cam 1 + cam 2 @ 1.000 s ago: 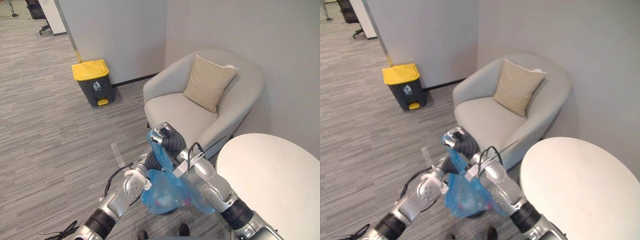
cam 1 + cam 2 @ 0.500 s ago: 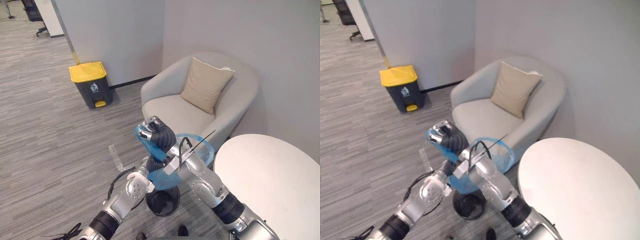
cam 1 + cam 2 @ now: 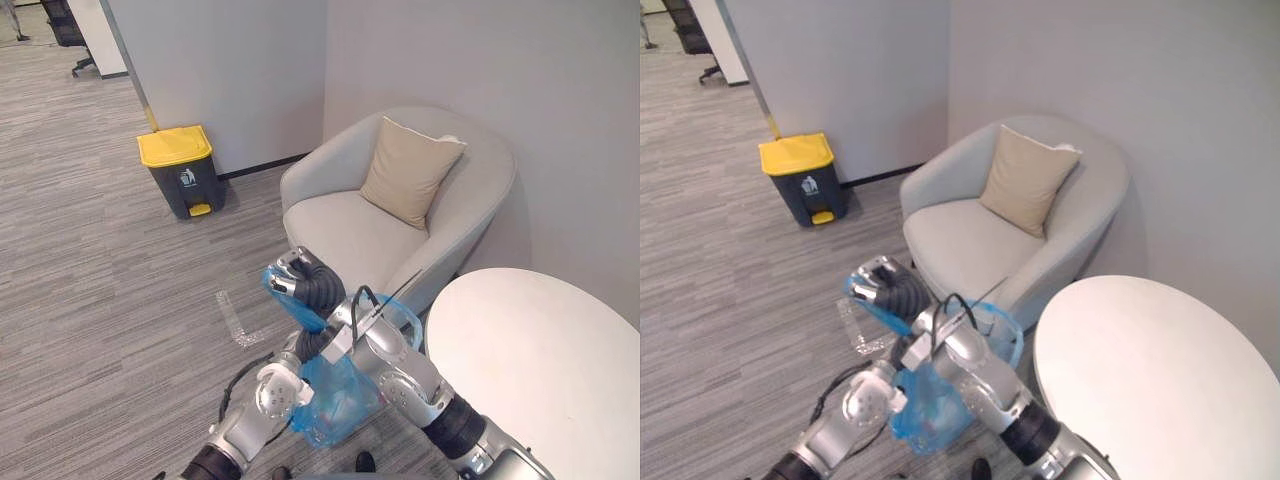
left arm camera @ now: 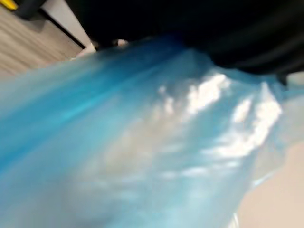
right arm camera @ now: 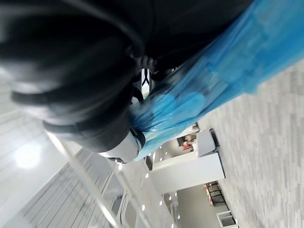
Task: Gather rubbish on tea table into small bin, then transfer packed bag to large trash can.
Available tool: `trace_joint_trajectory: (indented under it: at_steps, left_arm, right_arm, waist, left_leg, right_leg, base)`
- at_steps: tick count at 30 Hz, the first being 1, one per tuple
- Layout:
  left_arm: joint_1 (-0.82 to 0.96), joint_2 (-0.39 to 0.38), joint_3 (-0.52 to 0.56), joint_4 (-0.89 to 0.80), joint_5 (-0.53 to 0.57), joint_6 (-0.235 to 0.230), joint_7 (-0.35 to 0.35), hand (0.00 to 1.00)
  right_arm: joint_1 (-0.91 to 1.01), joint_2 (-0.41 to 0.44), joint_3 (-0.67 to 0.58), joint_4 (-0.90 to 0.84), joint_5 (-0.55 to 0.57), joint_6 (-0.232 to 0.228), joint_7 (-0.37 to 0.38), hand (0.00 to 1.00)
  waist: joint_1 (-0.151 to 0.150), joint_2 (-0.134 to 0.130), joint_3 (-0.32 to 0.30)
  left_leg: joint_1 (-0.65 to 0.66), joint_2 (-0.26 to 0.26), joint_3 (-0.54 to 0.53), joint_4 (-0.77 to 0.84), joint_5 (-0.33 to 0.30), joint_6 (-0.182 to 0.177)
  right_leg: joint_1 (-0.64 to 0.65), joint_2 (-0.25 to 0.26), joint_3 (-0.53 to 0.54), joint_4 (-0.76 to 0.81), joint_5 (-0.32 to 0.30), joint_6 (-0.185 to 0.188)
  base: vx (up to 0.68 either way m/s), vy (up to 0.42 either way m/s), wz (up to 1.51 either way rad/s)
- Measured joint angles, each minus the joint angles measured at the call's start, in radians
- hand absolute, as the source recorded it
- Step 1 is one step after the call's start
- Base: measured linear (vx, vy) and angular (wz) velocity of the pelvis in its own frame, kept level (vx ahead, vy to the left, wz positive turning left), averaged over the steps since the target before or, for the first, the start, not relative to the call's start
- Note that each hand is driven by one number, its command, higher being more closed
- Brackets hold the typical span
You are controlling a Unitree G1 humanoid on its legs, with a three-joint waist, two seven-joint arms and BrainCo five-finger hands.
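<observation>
Bag [image 3: 335, 400] of blue plastic hangs from the right hand [image 3: 290, 278] — fingers curled round its top; left hand [image 3: 305, 345] against it, grip hidden — cannot tell.

One bag [image 3: 335, 405], one trash can [image 3: 182, 172], one armchair [image 3: 340, 225], one cushion [image 3: 408, 170], one table [image 3: 540, 360].

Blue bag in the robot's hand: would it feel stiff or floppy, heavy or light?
Probably floppy: the blue bag sags and creases below the right hand. Likely light: thin see-through film carries its small load. It may swing, since it hangs.
</observation>
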Motion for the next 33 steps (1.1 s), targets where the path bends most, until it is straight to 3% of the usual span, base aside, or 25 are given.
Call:
trace_joint_trajectory:
  at_steps: [2,3,14,18,24,28,33]
  left_arm:
    - [-0.001,-0.001,0.006,0.010,-0.001,0.016,0.000,1.00]
    - [-0.001,-0.002,0.024,0.015,-0.005,0.018,0.000,1.00]
    - [-0.002,-0.023,0.147,0.012,-0.160,0.020,0.040,1.00]
    - [-0.002,-0.025,0.188,0.007,-0.171,0.021,0.041,1.00]
    - [0.015,-0.025,0.285,0.006,-0.181,0.022,0.042,1.00]
    - [0.063,-0.027,0.364,0.006,-0.201,0.022,0.041,1.00]
    - [0.134,-0.047,0.450,0.008,-0.250,0.022,0.047,1.00]
  right_arm:
    - [0.022,0.000,-0.011,0.025,-0.001,0.000,0.000,1.00]
    - [0.037,0.000,-0.020,0.036,-0.002,-0.001,0.001,0.00]
    - [0.094,0.022,-0.095,0.136,-0.207,-0.007,0.004,0.00]
    - [0.097,0.020,-0.116,0.137,-0.399,-0.009,-0.018,0.00]
    - [0.130,-0.047,-0.302,0.031,-0.671,-0.041,-0.093,0.00]
    - [0.212,-0.080,-0.426,-0.102,-0.740,-0.098,-0.141,0.00]
    - [0.313,0.004,-0.586,-0.109,-0.747,-0.129,-0.213,0.00]
  waist:
    - [-0.004,0.000,0.000]
    - [-0.005,0.001,0.001]
    - [-0.008,0.001,0.001]
    - [-0.007,0.001,0.001]
    - [-0.005,-0.006,0.005]
    - [-0.007,-0.006,0.006]
    - [-0.008,-0.006,0.007]
  left_leg:
    - [0.000,0.000,-0.001,0.000,0.000,0.000]
    - [0.000,0.000,-0.002,0.000,0.000,0.000]
    - [-0.010,-0.006,-0.026,0.000,0.000,0.001]
    - [-0.010,-0.006,-0.026,0.001,0.001,0.002]
    - [-0.010,-0.006,-0.028,0.001,0.001,0.003]
    - [-0.010,-0.006,-0.028,0.000,-0.001,0.003]
    - [-0.008,-0.007,-0.029,-0.001,-0.003,0.002]
  right_leg:
    - [0.000,0.000,-0.001,0.000,0.000,0.001]
    - [0.000,0.000,-0.001,0.000,-0.001,0.002]
    - [0.002,-0.008,-0.022,0.000,-0.004,0.006]
    - [0.002,-0.008,-0.023,0.000,-0.004,0.006]
    - [0.003,-0.008,-0.026,-0.001,-0.004,0.006]
    - [0.003,-0.006,-0.028,0.001,-0.016,0.018]
    - [0.004,-0.009,-0.029,0.002,-0.018,0.015]
  base:
    - [0.00,0.000,0.00]
    - [0.00,0.000,0.00]
    - [0.00,-0.004,0.07]
    - [0.00,0.000,0.00]
    - [0.00,0.000,0.00]
    - [0.00,0.000,0.00]
    - [0.00,0.000,0.00]
